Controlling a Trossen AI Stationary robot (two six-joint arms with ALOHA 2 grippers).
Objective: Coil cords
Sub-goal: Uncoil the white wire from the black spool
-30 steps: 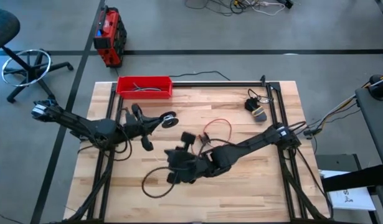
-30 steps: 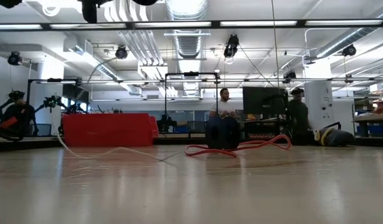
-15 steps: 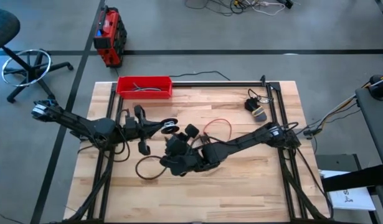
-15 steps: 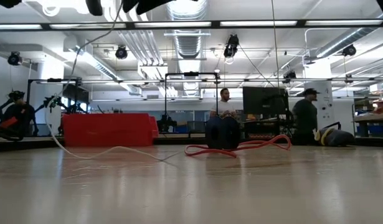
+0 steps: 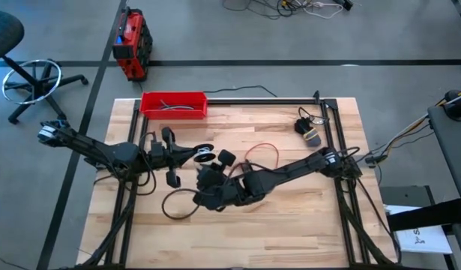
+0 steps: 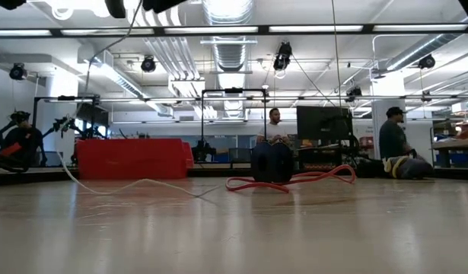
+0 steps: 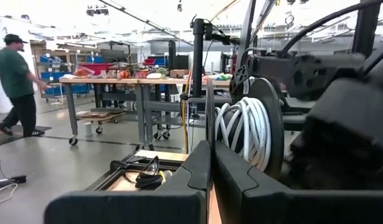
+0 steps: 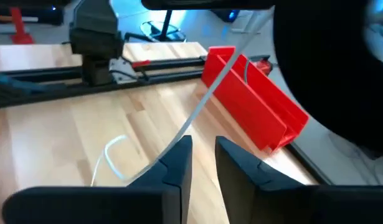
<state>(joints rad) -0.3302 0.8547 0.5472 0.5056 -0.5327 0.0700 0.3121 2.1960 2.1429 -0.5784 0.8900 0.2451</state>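
The white cord is partly wound on a black disc-sided spool (image 5: 205, 154), which my left gripper (image 7: 210, 163) holds above the table's middle. From the spool the cord (image 8: 211, 87) runs down past my right gripper (image 8: 203, 152), which is just near of the spool (image 5: 209, 180) with a narrow gap between its fingers. The cord's slack end lies in a loop (image 5: 178, 204) on the table. In the low view the cord (image 6: 89, 91) climbs from the table out of the picture's top. The red cord (image 5: 264, 154) lies loose on the wood right of centre. My left gripper is shut on the thin rim of one spool disc (image 7: 208, 118), pinched edge-on between its two fingers. The spool hangs clear of the table, its white windings (image 7: 244, 134) beside the fingers. My right gripper has the white cord lying across the tip of one finger (image 8: 180, 144), on its outer side, not in the gap. That stretch of cord runs straight up to the spool.
A red tray (image 5: 174, 103) with dark cables stands at the far edge, left of centre. A small black and grey object (image 5: 309, 132) lies at the far right. Black frame rails (image 5: 335, 127) run along the table's sides. People move in the room beyond.
My right gripper has gone toward the table's far and left edges, closer to the spool. The white cord's stretch between table and spool has lifted and drawn straighter. Its loop on the table has stayed about where it was.
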